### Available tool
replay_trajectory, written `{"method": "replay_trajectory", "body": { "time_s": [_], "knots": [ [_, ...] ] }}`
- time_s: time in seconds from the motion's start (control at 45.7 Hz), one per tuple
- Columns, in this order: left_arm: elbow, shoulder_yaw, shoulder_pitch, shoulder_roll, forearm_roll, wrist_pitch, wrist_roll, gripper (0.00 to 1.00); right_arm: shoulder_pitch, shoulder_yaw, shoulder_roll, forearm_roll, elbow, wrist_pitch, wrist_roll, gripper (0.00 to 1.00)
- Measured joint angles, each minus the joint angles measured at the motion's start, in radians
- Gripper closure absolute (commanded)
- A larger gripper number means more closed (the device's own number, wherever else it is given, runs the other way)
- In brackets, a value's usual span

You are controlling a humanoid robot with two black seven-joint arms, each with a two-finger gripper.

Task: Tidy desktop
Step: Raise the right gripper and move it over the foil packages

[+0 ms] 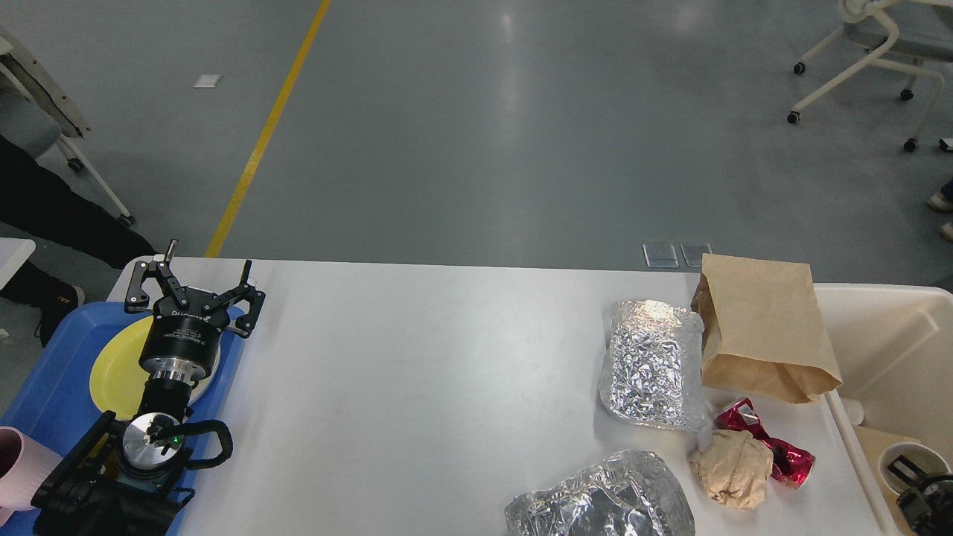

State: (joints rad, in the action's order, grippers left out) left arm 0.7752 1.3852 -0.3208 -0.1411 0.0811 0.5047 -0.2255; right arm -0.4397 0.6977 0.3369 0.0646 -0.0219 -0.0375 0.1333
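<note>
Crumpled silver foil lump (601, 499) sits at the near edge of the wide white rounded desktop (417, 387), which fills the lower view under a grey glossy floor (476, 126) with a yellow line (268, 126).

Left gripper (195, 292) hangs over a round yellow plate (123, 365) in a blue plastic tray (52, 380), fingers spread wide and holding nothing. Well to the right of those fingers lie a flat foil packet (655, 365), a brown paper bag (763, 327), a crumpled tan paper ball (733, 467) and a crinkled red wrapper (774, 447), beside a cream plastic bin (886, 327). Right gripper (923, 499) shows dark at the bin; its fingers cannot be told apart.
</note>
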Motion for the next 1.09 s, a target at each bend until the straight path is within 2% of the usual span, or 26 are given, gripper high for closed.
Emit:
{"method": "replay_trajectory", "body": {
  "time_s": [0.066, 0.153, 0.175, 0.219, 0.241, 0.504, 0.832, 0.964, 1.095],
  "knots": [
    [0.0, 0.0, 0.0, 0.0, 0.0, 0.0, 0.0, 0.04, 0.002, 0.0, -0.003, 0.0, -0.001, 0.005, 0.0, 1.0],
    [0.0, 0.0, 0.0, 0.0, 0.0, 0.0, 0.0, 0.04, 0.004, 0.0, -0.003, 0.0, -0.001, 0.006, 0.0, 0.62],
    [0.0, 0.0, 0.0, 0.0, 0.0, 0.0, 0.0, 0.04, 0.005, 0.0, -0.001, 0.0, -0.001, 0.006, 0.0, 0.49],
    [0.0, 0.0, 0.0, 0.0, 0.0, 0.0, 0.0, 0.04, 0.005, 0.002, 0.002, 0.0, -0.001, 0.006, 0.0, 0.1],
    [0.0, 0.0, 0.0, 0.0, 0.0, 0.0, 0.0, 0.04, 0.005, 0.003, 0.004, 0.0, -0.001, 0.007, -0.001, 0.0],
    [0.0, 0.0, 0.0, 0.0, 0.0, 0.0, 0.0, 0.04, -0.004, 0.004, 0.008, 0.0, 0.002, 0.05, -0.007, 0.0],
    [0.0, 0.0, 0.0, 0.0, 0.0, 0.0, 0.0, 0.04, -0.031, 0.002, 0.025, -0.002, 0.025, 0.049, -0.007, 0.0],
    [0.0, 0.0, 0.0, 0.0, 0.0, 0.0, 0.0, 0.04, -0.108, 0.008, 0.094, -0.016, 0.125, 0.04, -0.001, 0.0],
    [0.0, 0.0, 0.0, 0.0, 0.0, 0.0, 0.0, 0.04, -0.277, 0.052, 0.208, -0.054, 0.35, 0.017, 0.005, 0.0]
  ]
}}
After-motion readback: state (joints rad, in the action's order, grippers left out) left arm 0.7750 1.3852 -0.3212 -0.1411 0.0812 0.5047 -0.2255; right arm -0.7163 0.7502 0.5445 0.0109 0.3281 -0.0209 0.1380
